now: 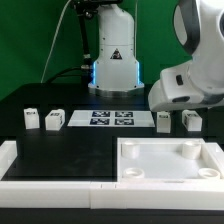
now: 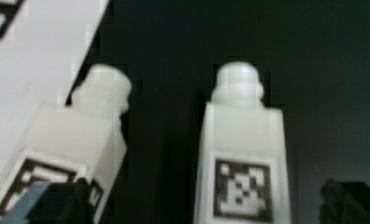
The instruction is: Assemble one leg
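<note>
EXT cam: off-arm, slightly raised, faces across black table (image 1: 80, 145) toward arm base (image 1: 112, 68), mid range, whole wkspace in frame | WRIST cam: on wrist, v. close, blurred, two legs (image 2: 246, 150) fill frame | SHARED: leg pair (image 1: 164, 121) at exterior view's right, marker board (image 1: 110, 119) edge.

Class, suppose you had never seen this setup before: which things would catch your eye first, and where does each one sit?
The bulky white robot arm looms at the exterior view's right, over two small tagged legs on the black table. In front of them lies the large white tray with round corner holes. The wrist view is filled by two legs side by side, not touching.
</note>
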Motion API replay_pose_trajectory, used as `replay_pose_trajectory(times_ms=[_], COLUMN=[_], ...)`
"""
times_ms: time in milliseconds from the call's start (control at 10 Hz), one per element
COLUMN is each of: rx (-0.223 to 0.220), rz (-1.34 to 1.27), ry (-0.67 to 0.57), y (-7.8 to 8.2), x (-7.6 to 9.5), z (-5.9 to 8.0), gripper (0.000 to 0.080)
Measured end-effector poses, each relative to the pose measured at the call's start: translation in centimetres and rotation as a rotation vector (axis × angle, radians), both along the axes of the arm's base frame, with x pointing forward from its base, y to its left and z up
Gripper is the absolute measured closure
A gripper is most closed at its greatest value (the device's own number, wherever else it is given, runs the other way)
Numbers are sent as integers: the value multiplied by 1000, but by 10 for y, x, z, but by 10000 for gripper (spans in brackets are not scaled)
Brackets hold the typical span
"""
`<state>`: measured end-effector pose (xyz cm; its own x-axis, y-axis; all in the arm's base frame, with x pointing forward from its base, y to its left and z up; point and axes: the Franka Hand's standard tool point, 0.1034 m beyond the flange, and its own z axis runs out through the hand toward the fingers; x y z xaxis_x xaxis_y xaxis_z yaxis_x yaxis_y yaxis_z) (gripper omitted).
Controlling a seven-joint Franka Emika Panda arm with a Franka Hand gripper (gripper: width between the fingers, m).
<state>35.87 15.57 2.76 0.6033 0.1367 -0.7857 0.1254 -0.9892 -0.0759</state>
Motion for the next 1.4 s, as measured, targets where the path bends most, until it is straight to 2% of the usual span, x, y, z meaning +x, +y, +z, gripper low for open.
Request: replay_pose_trajectory(times_ms=[200, 600, 1400], rx=[-24, -106, -97], rz=[-9, -52, -52], ry=[26, 40, 28], y=[2, 6, 13], x=[-2, -11, -8], z=[-3, -7, -6], gripper=[150, 150, 150])
